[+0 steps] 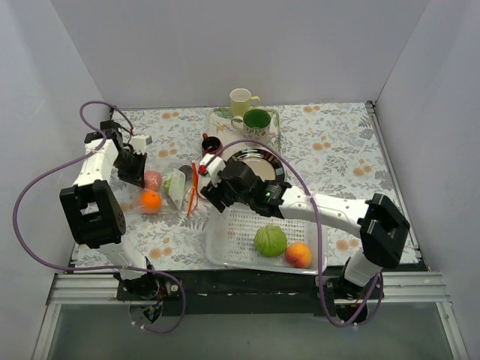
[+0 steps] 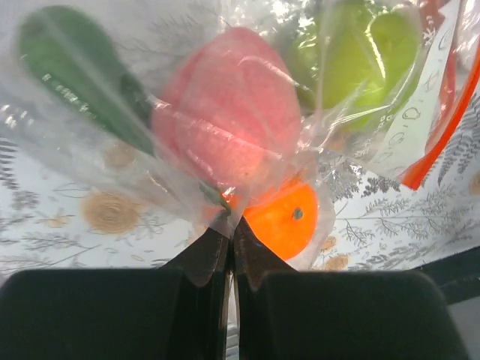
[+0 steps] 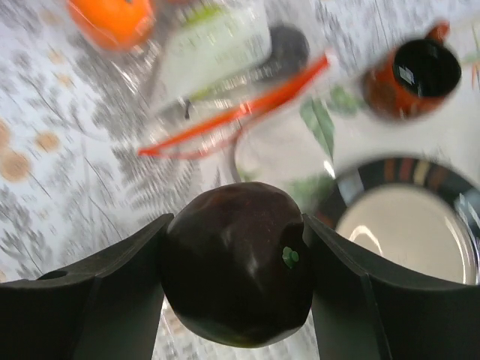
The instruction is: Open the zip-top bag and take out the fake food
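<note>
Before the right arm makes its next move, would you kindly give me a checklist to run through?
1. Hold: right gripper fingers clamp the dark plum: ok.
2. Anchor: left gripper pinches the zip-top bag: ok.
3. Mouth: zip strip parted: ok.
4. Room in white basket beside cabbage and peach: ok.
5. Bag emptied: not ok; orange and pink apple inside.
6. Clearance over basket rim: cannot tell.

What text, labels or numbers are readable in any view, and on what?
No readable text in any view.
zip-top bag: faint pale marks beside the orange-red zip strip, too blurred to read.
dark plum: a small green speck, no lettering legible.
</note>
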